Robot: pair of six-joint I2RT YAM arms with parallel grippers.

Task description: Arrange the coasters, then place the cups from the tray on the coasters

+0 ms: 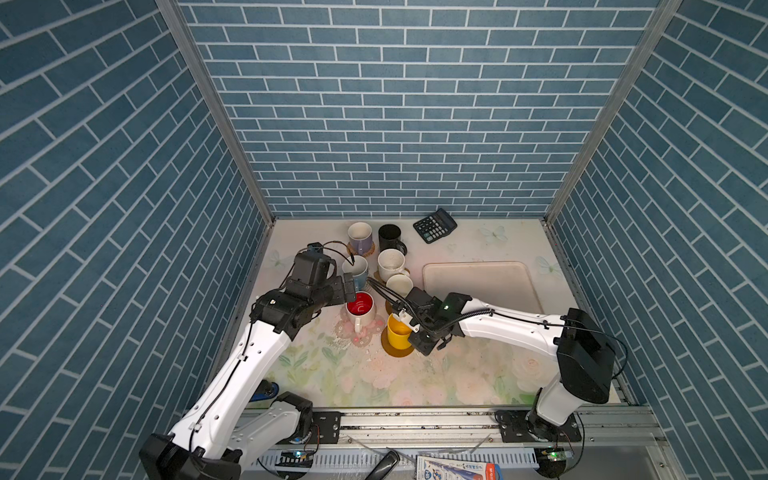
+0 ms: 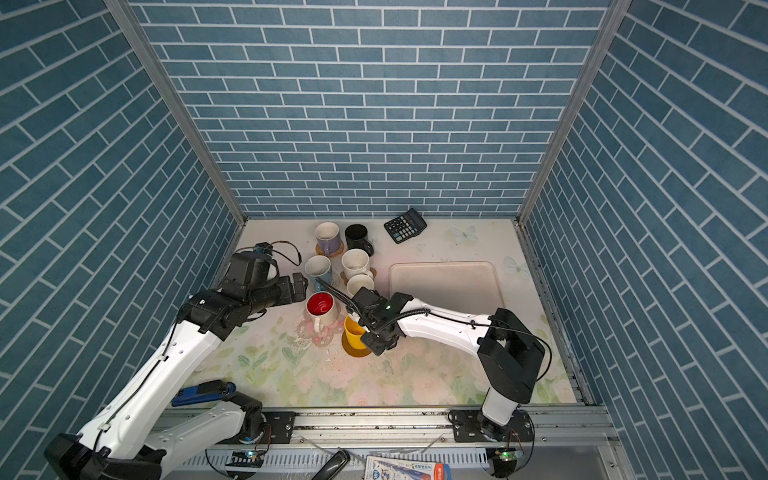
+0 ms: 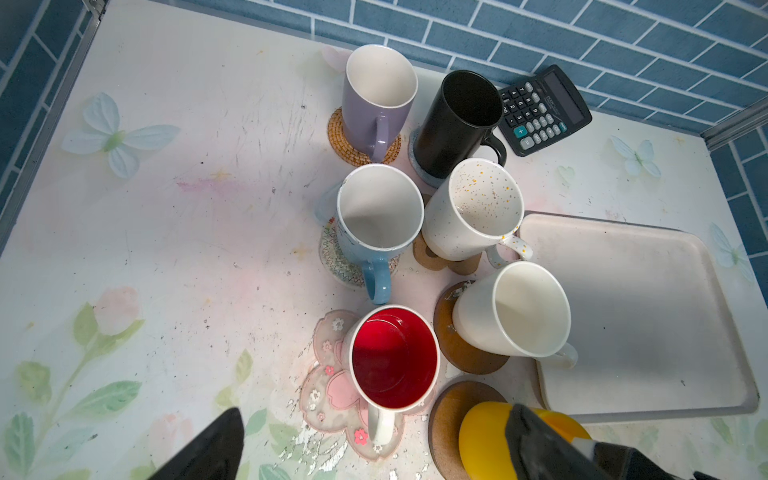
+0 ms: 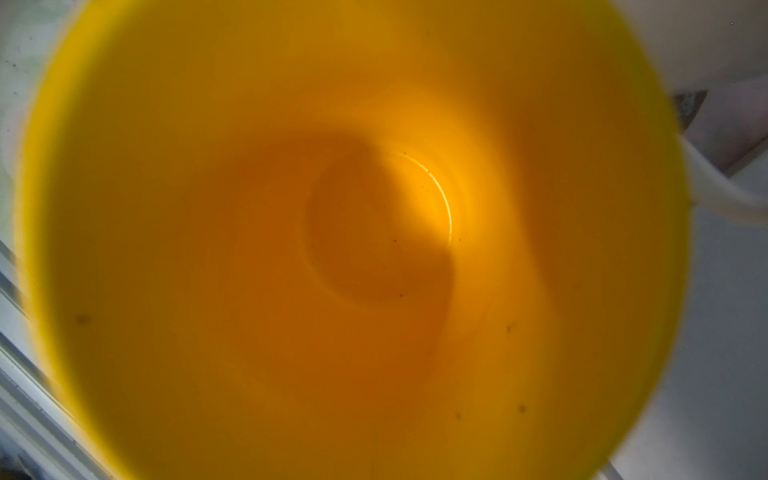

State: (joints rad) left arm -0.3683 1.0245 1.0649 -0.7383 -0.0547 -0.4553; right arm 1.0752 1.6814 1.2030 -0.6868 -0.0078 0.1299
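My right gripper (image 1: 409,326) is shut on the handle of the yellow cup (image 1: 397,332), which stands on or just above an amber coaster (image 3: 444,419). That cup's inside (image 4: 374,232) fills the right wrist view. Several other cups stand on coasters left of the tray (image 1: 482,286). The lavender cup (image 3: 376,95) is on the woven one and the black cup (image 3: 457,120) on the blue-grey one. The red-inside cup (image 3: 395,357) is on the flowery coaster (image 3: 328,374). My left gripper (image 1: 350,286) hangs open just behind the red-inside cup, holding nothing.
The tray holds nothing. A black calculator (image 1: 435,225) lies at the back wall behind the tray. A blue tool (image 2: 203,392) lies at the front left by the left arm's base. Tiled walls close in three sides.
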